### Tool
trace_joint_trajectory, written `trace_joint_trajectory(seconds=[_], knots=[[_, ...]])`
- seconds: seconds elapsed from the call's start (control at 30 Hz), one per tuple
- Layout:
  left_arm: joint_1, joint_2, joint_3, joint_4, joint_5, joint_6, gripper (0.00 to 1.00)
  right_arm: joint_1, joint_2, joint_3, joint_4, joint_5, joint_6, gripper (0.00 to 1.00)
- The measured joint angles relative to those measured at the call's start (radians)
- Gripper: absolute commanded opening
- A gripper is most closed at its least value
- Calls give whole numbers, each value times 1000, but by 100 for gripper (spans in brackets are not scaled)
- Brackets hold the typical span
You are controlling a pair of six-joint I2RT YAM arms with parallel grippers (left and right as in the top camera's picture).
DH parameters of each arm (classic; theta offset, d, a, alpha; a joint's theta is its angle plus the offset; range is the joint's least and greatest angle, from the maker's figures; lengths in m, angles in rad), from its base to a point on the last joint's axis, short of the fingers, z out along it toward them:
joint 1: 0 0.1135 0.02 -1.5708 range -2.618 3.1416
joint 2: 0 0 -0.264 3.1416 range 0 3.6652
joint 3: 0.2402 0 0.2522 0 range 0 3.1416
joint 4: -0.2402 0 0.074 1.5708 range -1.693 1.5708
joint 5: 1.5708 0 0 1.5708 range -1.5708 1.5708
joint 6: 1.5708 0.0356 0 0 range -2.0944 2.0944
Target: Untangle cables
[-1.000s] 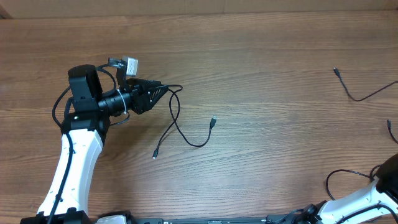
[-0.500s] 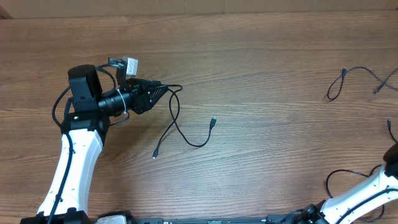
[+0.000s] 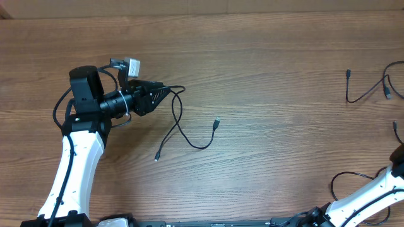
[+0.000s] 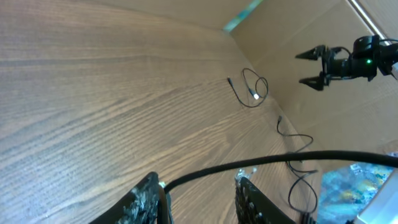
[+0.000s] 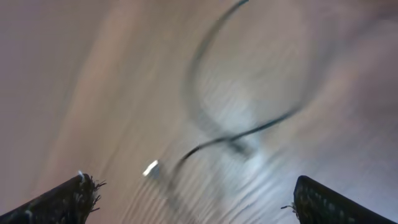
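A thin black cable (image 3: pixel 177 126) lies left of centre, with one plug (image 3: pixel 217 121) to the right and its other end toward the table's front. My left gripper (image 3: pixel 169 92) is at its upper end. In the left wrist view the jaws (image 4: pixel 199 186) stand a little apart, and the cable (image 4: pixel 280 159) runs through the gap against the left finger. A second cable (image 3: pixel 363 96) curls at the right edge. My right gripper (image 4: pixel 300 68) hangs open above the table. Its own view is blurred, with wide-apart fingers (image 5: pixel 189 190) over a cable (image 5: pixel 249 134) with a silver plug (image 5: pixel 151 168).
Another cable end (image 3: pixel 395 129) shows at the right edge. The right arm's white link (image 3: pixel 369 202) and its thicker black loop (image 3: pixel 344 180) sit at the bottom right. A cardboard wall (image 4: pixel 292 37) borders the table's far side.
The cable at the right edge has been dragged to the right and has changed shape, now bunched near the edge. The left arm and its cable have not moved.
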Motion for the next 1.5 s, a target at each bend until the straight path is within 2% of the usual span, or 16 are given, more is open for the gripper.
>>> trace_joint_trajectory(seconds=[0.2,0.3,0.53,0.63,0.67,0.87,1.1,1.3,1.37,1.43,1.5], knots=[[0,0,0,-95,-4,3,8,50,0,0,-222,-475,-399,100],[0,0,0,-129,-4,3,10,114,0,0,-286,-545,-515,100],[0,0,0,-180,-4,3,8,376,0,0,-366,-603,-710,100],[0,0,0,-192,-4,3,11,557,0,0,-389,-591,-790,100],[0,0,0,-192,-4,3,15,599,0,0,-401,-584,-806,100],[0,0,0,-231,-20,20,17,928,0,0,-493,-494,-1005,100],[0,0,0,-249,-45,52,20,1082,0,0,-562,-477,-1192,100],[0,0,0,-248,-52,53,21,1187,0,0,-562,-570,-1351,100],[0,0,0,-248,-58,54,18,1213,0,0,-558,-595,-1380,100],[0,0,0,-248,-63,55,7,1234,0,0,-546,-617,-1397,100],[0,0,0,-248,-67,56,10,1249,0,0,-529,-637,-1407,100]])
